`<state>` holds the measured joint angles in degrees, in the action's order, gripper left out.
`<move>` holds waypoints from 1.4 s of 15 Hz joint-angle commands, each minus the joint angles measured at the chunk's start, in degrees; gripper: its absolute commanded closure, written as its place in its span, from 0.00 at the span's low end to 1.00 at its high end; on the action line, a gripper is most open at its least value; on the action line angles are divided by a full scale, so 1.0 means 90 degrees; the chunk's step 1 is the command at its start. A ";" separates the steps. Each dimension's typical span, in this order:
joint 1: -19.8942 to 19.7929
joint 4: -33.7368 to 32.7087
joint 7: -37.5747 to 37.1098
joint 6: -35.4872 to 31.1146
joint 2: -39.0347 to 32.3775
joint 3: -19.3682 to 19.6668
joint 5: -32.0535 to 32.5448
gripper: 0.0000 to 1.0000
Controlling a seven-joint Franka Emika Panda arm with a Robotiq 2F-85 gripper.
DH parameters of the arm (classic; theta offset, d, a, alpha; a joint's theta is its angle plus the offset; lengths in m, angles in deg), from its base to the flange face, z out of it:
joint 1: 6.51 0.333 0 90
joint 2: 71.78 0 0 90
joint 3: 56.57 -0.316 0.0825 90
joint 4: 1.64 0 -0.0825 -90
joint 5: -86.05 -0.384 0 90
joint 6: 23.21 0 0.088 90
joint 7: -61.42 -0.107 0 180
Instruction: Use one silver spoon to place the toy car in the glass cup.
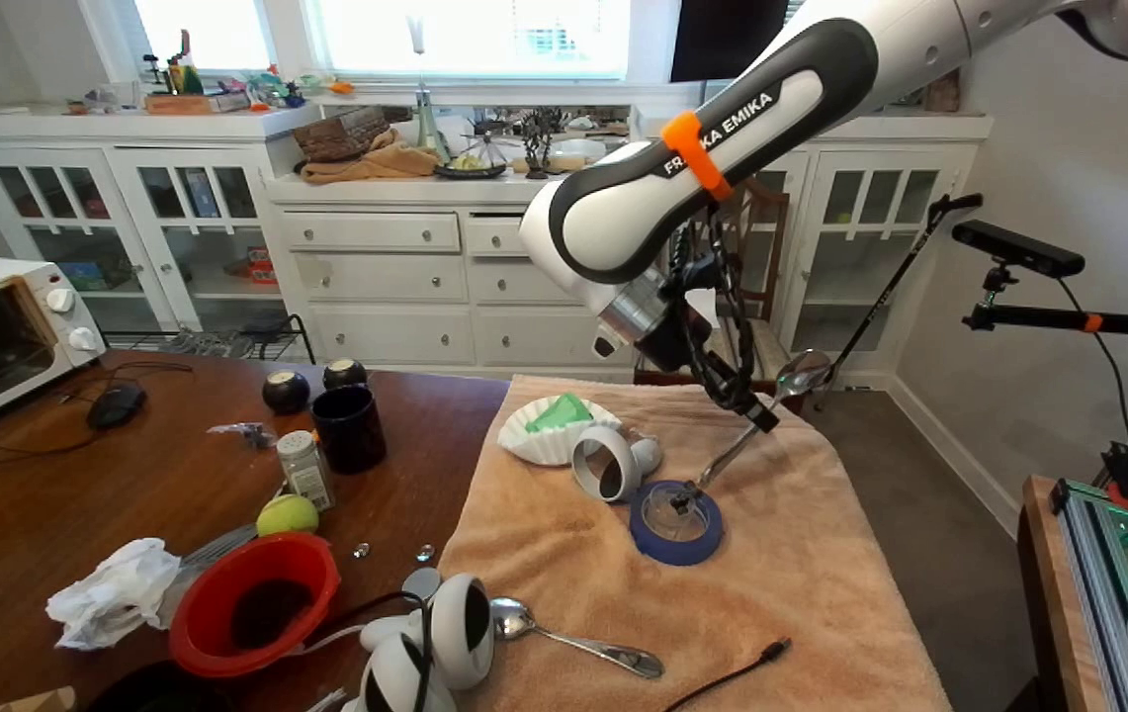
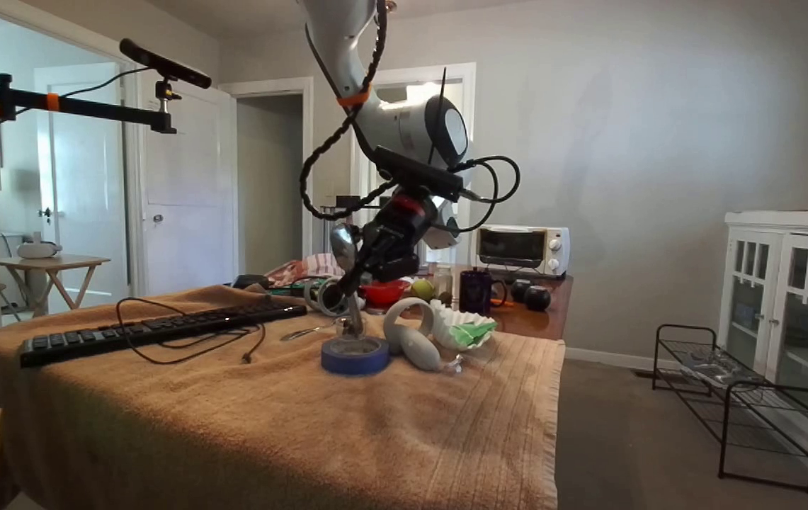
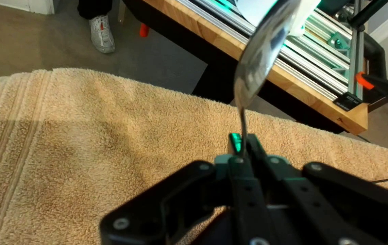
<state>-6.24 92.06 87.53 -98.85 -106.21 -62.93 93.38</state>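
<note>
The gripper (image 3: 245, 148) is clamped on a silver spoon (image 3: 260, 61). The shiny spoon tilts bowl-up, handle slanting down toward a blue tape ring (image 2: 355, 360).

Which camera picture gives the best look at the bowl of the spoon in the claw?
The wrist view: there the spoon bowl looks biggest and closest, though slanted and reaching the picture's top edge. Both exterior views show it smaller, sticking up from the claw.
</note>
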 commanded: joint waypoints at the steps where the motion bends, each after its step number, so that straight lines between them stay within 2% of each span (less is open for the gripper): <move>1: -0.0087 0.0131 0.0083 -0.0448 0.0036 -0.0074 -0.0215 0.99; 11: -0.0097 0.0162 0.0185 -0.0627 0.0055 -0.0092 -0.0385 0.99; 21: -0.0079 0.0221 0.0085 -0.0312 0.0308 -0.0079 -0.0425 0.99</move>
<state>-6.52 92.12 88.53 -102.69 -105.65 -63.31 91.08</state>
